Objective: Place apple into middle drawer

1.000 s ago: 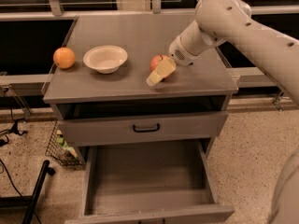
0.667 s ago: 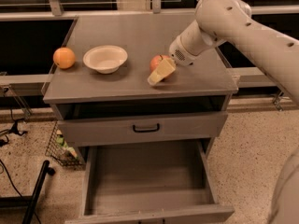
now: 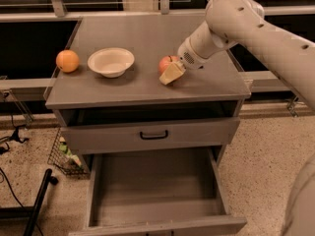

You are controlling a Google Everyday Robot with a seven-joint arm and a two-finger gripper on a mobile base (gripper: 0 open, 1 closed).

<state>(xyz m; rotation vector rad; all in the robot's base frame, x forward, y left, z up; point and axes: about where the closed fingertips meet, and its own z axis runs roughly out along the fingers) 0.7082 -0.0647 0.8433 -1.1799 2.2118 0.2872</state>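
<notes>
The middle drawer (image 3: 152,181) is pulled open, its grey floor bare, lowest and nearest, well below the apple (image 3: 166,63). Between it and the apple is a shut drawer (image 3: 197,132) with a black handle (image 3: 153,134). Above it is the worktop (image 3: 147,31), where the apple sits right of centre. The pincer (image 3: 170,73) touches the apple's near side. I cannot tell whether it grips. Left of the apple is a bowl (image 3: 110,61), and further left an orange (image 3: 67,61).
</notes>
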